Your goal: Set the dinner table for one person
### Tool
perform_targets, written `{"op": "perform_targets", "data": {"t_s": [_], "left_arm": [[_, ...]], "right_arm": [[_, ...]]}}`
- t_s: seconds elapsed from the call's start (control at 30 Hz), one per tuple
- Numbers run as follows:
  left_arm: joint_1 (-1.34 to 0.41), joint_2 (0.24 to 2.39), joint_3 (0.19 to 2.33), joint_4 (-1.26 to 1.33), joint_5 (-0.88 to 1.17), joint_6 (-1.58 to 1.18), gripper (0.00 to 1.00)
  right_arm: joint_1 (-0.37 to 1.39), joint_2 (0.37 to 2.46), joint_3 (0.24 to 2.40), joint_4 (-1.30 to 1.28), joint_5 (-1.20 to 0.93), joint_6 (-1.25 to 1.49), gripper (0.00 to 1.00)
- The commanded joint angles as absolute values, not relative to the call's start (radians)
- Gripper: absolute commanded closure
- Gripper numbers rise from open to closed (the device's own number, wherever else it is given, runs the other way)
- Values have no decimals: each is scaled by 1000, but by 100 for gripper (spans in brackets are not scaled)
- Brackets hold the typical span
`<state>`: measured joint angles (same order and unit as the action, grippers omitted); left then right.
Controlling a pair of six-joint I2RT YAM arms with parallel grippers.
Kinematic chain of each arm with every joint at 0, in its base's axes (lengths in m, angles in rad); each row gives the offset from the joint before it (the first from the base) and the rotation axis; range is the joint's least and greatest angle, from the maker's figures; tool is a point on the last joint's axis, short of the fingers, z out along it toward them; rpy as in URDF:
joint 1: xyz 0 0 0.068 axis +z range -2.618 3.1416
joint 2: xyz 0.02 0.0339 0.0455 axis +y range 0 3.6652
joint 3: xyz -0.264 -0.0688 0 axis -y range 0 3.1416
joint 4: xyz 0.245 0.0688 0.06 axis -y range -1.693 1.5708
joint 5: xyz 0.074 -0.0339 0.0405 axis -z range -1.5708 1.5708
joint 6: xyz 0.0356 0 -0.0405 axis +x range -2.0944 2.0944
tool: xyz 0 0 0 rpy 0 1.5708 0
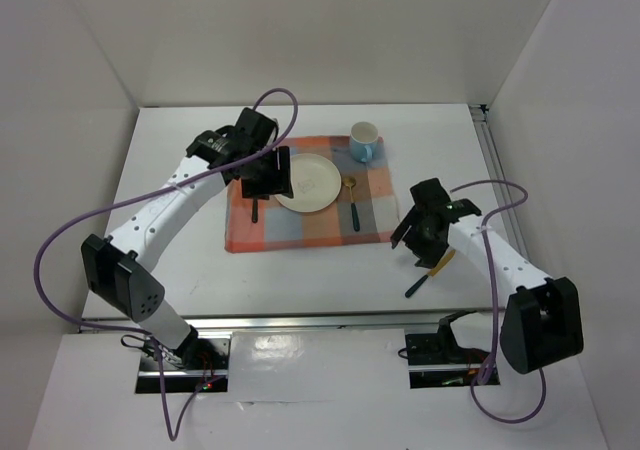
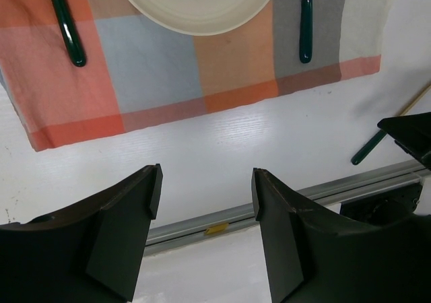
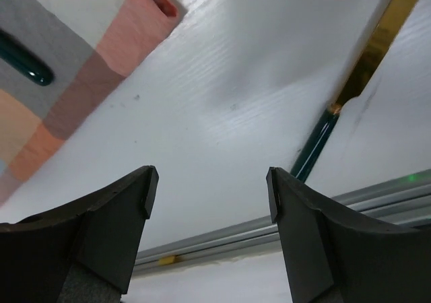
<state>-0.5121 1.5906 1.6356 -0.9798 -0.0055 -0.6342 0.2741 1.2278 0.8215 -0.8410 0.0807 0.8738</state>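
Looking down from the top cam, the white desk point(image 1: 330, 280) fills the middle of the view, with an aluminium rail point(image 1: 320, 319) along its front edge and both arms reaching out over it from the near side. Sitting on it toward the back is an orange, blue and grey checked cloth point(image 1: 320, 225). The left gripper point(image 1: 265, 175) hangs above the left part of that cloth, fingers spread wide with nothing between them. The right gripper point(image 1: 420, 235) hovers over bare desk just off the cloth's right edge, also wide open and empty. A cream plate point(image 1: 308, 183) sits on the cloth, and a light blue cup point(image 1: 365, 142) stands at the far right corner. A spoon point(image 1: 352, 202) with a gold bowl and dark green handle lies just right of the plate. Left of the plate is another green-handled utensil point(image 2: 66, 23), can't tell which kind. A knife point(image 3: 322, 138) with a gold blade lies on the bare desk below the right gripper, off the cloth.
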Motion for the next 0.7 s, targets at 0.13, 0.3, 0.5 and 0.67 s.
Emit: {"op": "perform_targets", "data": {"t_s": [0.13, 0.3, 0.5, 0.67], "left_arm": [[-512, 1627, 1686, -986, -15, -611, 27], [-512, 1628, 1697, -986, -15, -611, 27], [-512, 1637, 1686, -986, -6, -611, 27], [-512, 1637, 1677, -986, -6, -611, 27]], "right_arm": [[350, 1281, 799, -957, 60, 1303, 24], [373, 1260, 756, -995, 121, 1377, 24], [373, 1235, 710, -1048, 166, 1423, 24], [373, 1235, 678, -1036, 189, 1424, 24]]}}
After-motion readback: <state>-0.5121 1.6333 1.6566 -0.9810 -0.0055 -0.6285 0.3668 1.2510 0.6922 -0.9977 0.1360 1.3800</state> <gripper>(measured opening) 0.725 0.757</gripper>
